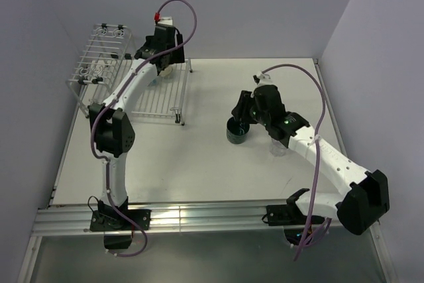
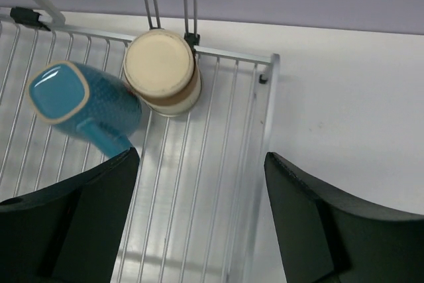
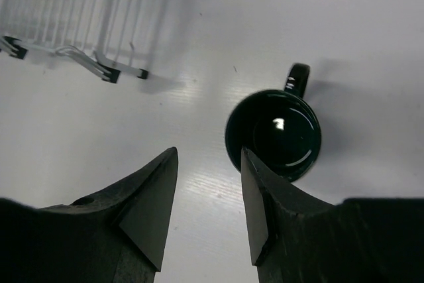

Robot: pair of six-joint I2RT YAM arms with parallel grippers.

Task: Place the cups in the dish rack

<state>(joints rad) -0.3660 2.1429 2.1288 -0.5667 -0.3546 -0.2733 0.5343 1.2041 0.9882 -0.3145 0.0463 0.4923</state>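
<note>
One dark teal mug [image 3: 273, 134] — upright, just beside right fingers [image 3: 260, 211]

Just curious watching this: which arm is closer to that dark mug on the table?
Right. The right gripper hangs open just beside the dark mug; the left gripper is far off, open above the dish rack.

The dish rack [image 1: 156, 103] is set at the far left of the surface [image 1: 199, 170]. On its slatted grid, near a corner, a handleless cup [image 2: 162, 71] and an inverted mug [image 2: 83, 101] are placed touching. An upright mug [image 3: 273, 134] is stood on the surface well right of the rack, with what may be a tumbler [image 1: 278, 149] just beyond it.
</note>
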